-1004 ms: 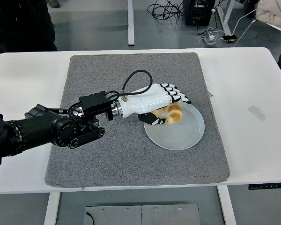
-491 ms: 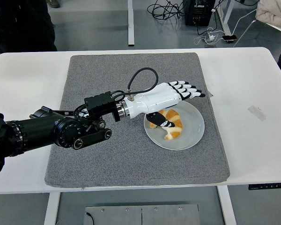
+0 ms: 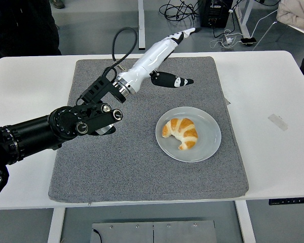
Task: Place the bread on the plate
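Observation:
A golden croissant (image 3: 181,132) lies on the white round plate (image 3: 207,144), which rests on the grey mat (image 3: 116,167) right of centre. My left hand (image 3: 176,55) is raised above the mat's far part, well clear of the plate and behind it to the left. Its white palm points up and away, the fingers stretched out straight and the thumb (image 3: 173,80) sticking out to the right. It holds nothing. The black left forearm (image 3: 55,129) comes in from the left edge. The right arm is out of view.
The grey mat covers the middle of the white table (image 3: 278,91). A small clear strip (image 3: 278,122) lies on the table at the right. A person in dark clothes (image 3: 25,25) stands at the top left. Cables and a black box (image 3: 215,12) lie on the floor beyond the table.
My left hand let go of the croissant and left it on the plate. It then lifted up and back, away from the plate, with its fingers straightening.

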You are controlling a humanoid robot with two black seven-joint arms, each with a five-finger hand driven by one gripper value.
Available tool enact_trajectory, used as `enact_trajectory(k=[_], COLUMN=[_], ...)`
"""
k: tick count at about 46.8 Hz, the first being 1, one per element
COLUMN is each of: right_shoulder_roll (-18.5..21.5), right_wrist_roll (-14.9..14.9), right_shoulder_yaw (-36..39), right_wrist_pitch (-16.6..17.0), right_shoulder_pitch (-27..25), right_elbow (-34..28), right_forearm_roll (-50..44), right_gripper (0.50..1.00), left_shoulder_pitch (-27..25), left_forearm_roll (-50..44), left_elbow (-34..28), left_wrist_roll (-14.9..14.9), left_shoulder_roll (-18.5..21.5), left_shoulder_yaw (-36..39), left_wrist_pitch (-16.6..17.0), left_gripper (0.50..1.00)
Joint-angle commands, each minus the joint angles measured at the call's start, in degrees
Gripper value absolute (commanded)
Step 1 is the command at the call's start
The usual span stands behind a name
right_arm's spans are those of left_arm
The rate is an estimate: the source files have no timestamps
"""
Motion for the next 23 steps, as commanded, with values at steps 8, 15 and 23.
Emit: enact_trajectory(k=[8, 15, 23], right_shoulder_roll=[0.0, 0.0, 0.0], right_wrist_roll=[0.0, 0.0, 0.0], right_shoulder_yaw=[0.0, 0.1, 0.0], right_wrist_pitch=[0.0, 0.0, 0.0], right_shoulder_pitch=[0.0, 0.0, 0.0], right_elbow=[0.0, 0.0, -0.1], right_forearm_roll=[0.0, 0.0, 0.0], right_gripper=[1.0, 1.0, 1.0], left_shoulder_pitch=[1.1, 2.5, 6.4], left_forearm_roll=[-12.7, -18.9, -20.3], left_elbow=[0.0, 0.1, 0.2], left_wrist_roll=[0.0, 0.0, 0.0], left_shoulder_roll=[5.4, 6.8, 7.1], left_shoulder_yaw=[-5.2, -7.1, -13.5], left_wrist_pitch=[-0.4, -0.6, -0.8], left_gripper=[0.971, 0.971, 0.971])
